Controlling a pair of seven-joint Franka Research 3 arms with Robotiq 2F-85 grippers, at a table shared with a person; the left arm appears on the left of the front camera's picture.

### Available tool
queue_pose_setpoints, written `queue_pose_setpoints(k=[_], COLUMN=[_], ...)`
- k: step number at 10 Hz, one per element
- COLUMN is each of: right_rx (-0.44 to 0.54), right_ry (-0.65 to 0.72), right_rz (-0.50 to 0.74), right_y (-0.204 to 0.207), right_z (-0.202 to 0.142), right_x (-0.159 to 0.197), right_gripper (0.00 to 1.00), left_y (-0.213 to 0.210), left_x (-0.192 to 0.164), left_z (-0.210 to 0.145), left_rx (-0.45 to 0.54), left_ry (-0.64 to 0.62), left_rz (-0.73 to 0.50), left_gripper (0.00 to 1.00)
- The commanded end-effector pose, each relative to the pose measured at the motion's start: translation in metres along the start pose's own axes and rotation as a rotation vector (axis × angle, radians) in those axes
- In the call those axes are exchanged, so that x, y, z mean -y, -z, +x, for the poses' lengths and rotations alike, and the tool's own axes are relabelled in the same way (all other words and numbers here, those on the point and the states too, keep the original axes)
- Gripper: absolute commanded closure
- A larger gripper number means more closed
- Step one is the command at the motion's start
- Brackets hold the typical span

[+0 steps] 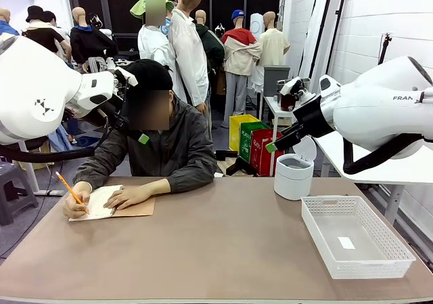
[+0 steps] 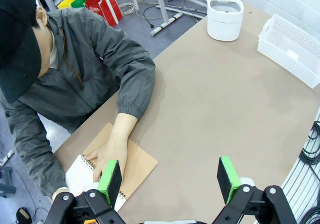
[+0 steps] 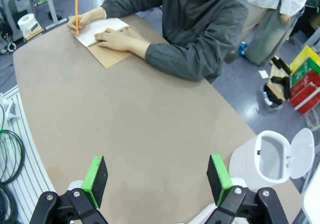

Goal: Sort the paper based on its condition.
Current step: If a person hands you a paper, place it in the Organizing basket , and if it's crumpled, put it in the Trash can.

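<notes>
L gripper (image 2: 169,170) hangs over the table (image 2: 210,109), green pads spread wide, nothing btwn them. R gripper (image 3: 156,176) is likewise spread & empty. Paper in sight is the white page (image 1: 97,204), bound in the spiral notebook (image 1: 135,209) at the table's far left, under the person's hands. Front & R wrist views give an orange pencil (image 1: 70,189) in one hand. L wrist view gives the other hand (image 2: 117,144) flat on the notebook. R wrist view looks down into the white bin (image 3: 247,164), lid up. Front view sets the white basket (image 1: 369,267) near it.
</notes>
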State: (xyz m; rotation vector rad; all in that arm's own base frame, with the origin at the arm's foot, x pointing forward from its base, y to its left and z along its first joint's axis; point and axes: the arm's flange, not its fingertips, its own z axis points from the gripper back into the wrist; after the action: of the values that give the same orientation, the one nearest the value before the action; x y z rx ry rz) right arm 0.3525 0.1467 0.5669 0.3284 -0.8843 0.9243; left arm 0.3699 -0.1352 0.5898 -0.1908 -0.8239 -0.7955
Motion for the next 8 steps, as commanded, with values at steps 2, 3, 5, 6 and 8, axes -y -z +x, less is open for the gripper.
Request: queue_pose_setpoints(k=[2, 3, 5, 6, 8], right_rx=[0.000, 0.000, 0.000, 0.000, 0.000], right_ry=[0.001, 0.001, 0.001, 0.001, 0.001], right_rz=[0.008, 0.008, 0.008, 0.008, 0.008], right_y=[0.0001, 0.0001, 0.0001, 0.0001, 0.0001], right_z=[-0.0004, -0.0004, -0.0004, -0.0004, -0.0004], right_x=[-0.0002, -0.0002, -0.0002, -0.0002, -0.0002], right_gripper=[0.00, 0.00, 0.00, 0.00, 0.00], left_y=[0.0003, 0.0003, 0.0003, 0.0003, 0.0003], left_x=[0.0001, 0.0001, 0.0001, 0.0001, 0.0001], left_z=[-0.0001, -0.0001, -0.0001, -0.0001, -0.0001], left_rx=[-0.004, -0.004, -0.004, -0.004, -0.004], left_ry=[-0.014, -0.014, -0.014, -0.014, -0.014], left_rz=[0.007, 0.007, 0.007, 0.007, 0.007], left_gripper=[0.00, 0.00, 0.00, 0.00, 0.00])
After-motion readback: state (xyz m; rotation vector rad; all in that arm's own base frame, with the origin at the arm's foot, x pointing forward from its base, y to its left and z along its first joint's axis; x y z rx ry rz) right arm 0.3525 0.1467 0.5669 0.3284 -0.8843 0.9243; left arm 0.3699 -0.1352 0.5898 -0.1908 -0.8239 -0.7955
